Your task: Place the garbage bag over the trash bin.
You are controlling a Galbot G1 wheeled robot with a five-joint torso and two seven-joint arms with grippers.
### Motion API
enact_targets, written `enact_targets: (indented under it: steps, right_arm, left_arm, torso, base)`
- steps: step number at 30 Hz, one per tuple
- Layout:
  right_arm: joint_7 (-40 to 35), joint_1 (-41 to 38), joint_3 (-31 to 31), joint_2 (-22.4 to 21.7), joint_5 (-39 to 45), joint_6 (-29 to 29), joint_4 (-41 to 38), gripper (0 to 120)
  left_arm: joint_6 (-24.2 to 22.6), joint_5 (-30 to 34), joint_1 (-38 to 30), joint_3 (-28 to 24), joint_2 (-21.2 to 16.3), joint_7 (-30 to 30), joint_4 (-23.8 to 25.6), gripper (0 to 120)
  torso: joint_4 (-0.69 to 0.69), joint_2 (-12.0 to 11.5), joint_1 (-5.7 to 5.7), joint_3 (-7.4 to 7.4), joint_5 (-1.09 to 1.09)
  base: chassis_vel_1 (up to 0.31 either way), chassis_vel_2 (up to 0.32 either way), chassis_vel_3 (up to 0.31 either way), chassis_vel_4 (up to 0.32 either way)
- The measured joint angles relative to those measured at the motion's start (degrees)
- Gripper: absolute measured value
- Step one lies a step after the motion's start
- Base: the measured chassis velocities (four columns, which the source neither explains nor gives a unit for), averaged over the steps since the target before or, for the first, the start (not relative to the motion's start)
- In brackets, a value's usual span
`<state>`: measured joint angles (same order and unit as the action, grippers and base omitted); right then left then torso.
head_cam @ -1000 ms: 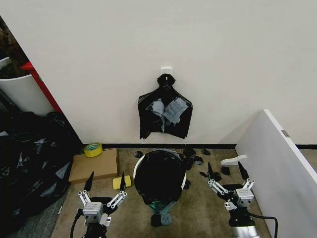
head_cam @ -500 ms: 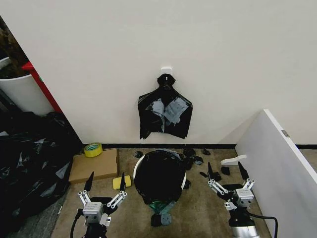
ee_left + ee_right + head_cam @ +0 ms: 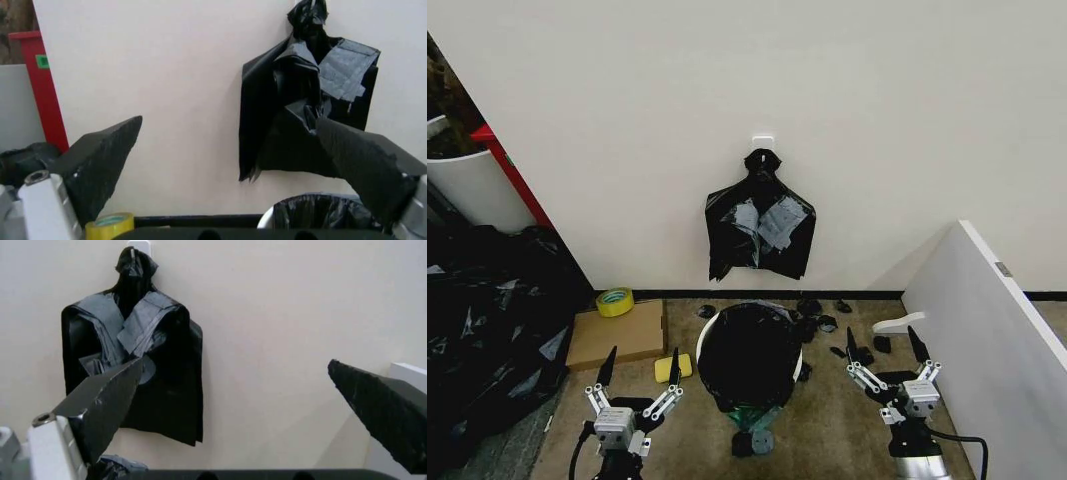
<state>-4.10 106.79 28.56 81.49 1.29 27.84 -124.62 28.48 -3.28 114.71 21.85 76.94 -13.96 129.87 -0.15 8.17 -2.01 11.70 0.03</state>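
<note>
Head view, left to right. A heap of black plastic (image 3: 482, 320) lies on the floor at far left, below a white cylinder with red edging (image 3: 472, 180). Beside the heap sits a flat cardboard box (image 3: 617, 333) with a roll of yellow tape (image 3: 614, 301) at its far edge, and a yellow sponge (image 3: 673, 368) lies just off its near corner. The left hand (image 3: 640, 368) hovers high over the floor, near the sponge, released, its two dark fingers spread wide and holding nothing. Between the two hands stands the trash bin (image 3: 706, 333); the garbage bag (image 3: 750, 357) is already draped over its mouth and hangs down its front, leaving only strips of white rim showing on the left and right. The bag is clear of both hands, the left hand to one side of it and the right to the other. On the wall above hangs a knot-topped bunch of black bags (image 3: 759, 230). The right hand (image 3: 882, 345) is likewise released and empty, fingers apart, with a white panel (image 3: 987, 330) just beyond it.
</note>
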Motion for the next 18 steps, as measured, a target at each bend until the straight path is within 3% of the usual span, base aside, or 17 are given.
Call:
enact_targets:
  steps: [18]
  right_arm:
    - [0.0,0.0,0.0,0.0,0.0,0.0,0.0,100]
  left_arm:
    - [0.0,0.0,0.0,0.0,0.0,0.0,0.0,100]
  torso:
    - [0.0,0.0,0.0,0.0,0.0]
  base:
    - [0.0,0.0,0.0,0.0]
